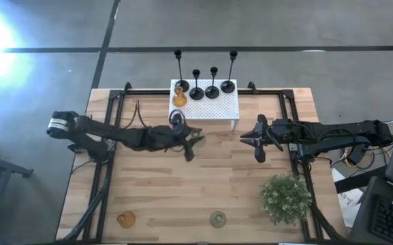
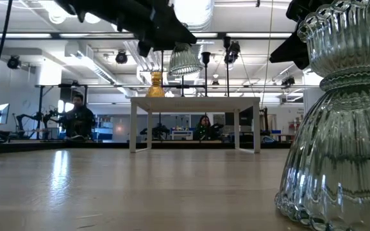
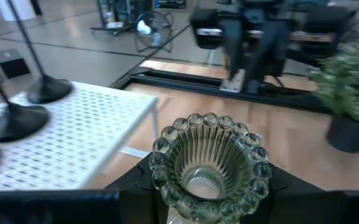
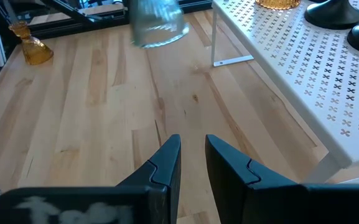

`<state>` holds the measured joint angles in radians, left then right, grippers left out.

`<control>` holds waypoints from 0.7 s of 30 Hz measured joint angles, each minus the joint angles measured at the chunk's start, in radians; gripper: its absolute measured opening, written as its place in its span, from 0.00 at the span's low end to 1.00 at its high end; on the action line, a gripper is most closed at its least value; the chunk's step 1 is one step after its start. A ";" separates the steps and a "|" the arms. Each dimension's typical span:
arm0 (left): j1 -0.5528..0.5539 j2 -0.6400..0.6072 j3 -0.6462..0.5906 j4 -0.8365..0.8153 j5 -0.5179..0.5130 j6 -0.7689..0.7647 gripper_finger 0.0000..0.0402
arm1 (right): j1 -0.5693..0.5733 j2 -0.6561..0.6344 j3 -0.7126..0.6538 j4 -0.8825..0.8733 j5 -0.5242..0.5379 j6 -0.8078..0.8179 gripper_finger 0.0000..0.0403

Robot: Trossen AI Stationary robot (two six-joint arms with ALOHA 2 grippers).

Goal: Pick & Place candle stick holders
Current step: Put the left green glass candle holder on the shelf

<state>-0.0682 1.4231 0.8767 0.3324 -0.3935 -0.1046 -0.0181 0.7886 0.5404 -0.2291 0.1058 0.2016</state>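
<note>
Transport is the step in hand, as I read it: the left gripper (image 1: 182,131), near the tabletop's (image 1: 203,184) centre, has its jaws clamped on a pale green glass holder (image 3: 209,163), carried clear of the wood just short of the white rack (image 1: 216,107). Going near to far in the high view: at the front edge sit an amber holder (image 1: 126,219) at about 7 o'clock and a second green holder (image 1: 217,218) at 6 o'clock, with the plant (image 1: 285,197) at 4 o'clock. Mid-table, the right gripper (image 1: 259,139) waits at 3 o'clock, jaws a little apart and holding nothing. At 12 o'clock the rack carries another amber holder (image 1: 179,99) and four black holders (image 1: 212,89) along its far side. The next move probably calls for easing the glass piece forward over the rack's bare near part, lowering it upright, and releasing only once its base rests flat, keeping clear of the amber one and the thin black stems.
</note>
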 joint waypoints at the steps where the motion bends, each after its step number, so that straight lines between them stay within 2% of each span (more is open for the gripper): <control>1: 0.014 0.000 0.015 -0.022 0.000 0.002 0.33 | 0.000 0.000 0.000 0.000 0.000 0.000 0.17; 12: 0.168 0.000 0.116 -0.157 0.015 0.000 0.33 | 0.000 0.000 0.000 0.000 0.000 0.000 0.17; 21: 0.292 0.000 0.122 -0.157 0.107 -0.036 0.33 | 0.000 0.000 0.000 0.000 0.000 0.000 0.17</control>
<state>0.2239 1.4231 0.9985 0.1753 -0.2869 -0.1409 -0.0181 0.7883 0.5400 -0.2288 0.1056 0.2016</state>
